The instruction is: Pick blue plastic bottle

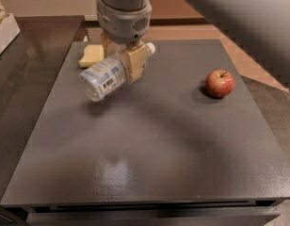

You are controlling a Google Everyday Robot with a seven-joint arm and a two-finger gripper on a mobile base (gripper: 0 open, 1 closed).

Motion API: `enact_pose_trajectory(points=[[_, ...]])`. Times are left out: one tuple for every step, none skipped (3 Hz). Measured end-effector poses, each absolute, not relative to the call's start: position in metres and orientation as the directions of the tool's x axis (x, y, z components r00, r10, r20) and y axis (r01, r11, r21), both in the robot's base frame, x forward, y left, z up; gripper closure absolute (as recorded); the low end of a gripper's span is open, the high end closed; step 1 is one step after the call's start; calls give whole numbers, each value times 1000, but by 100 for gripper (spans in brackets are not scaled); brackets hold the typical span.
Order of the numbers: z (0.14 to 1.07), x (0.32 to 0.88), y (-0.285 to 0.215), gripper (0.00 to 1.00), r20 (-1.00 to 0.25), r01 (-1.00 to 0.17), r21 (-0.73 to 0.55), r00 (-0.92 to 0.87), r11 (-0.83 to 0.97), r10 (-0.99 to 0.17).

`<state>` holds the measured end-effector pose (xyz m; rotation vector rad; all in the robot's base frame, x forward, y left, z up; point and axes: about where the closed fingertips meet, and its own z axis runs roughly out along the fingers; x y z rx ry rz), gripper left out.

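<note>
Blue plastic bottle (pixel 103 79) held up off the counter (pixel 159 145)
It's clamped tilted in the gripper (pixel 122 60), upper left of the frame.

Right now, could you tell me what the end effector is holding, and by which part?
The end effector, above the table at back left, holds the blue plastic bottle near its capped end.

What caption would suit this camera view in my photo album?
The robot's gripper holds the tilted blue plastic bottle above the dark table, a red apple resting nearby.
</note>
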<state>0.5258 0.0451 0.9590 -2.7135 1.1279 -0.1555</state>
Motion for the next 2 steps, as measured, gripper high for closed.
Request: enact_pose_trajectory(points=[[1000, 535, 41, 100, 34, -665, -299, 709, -684, -704], [1001, 535, 42, 100, 34, -664, -302, 709, -684, -704]])
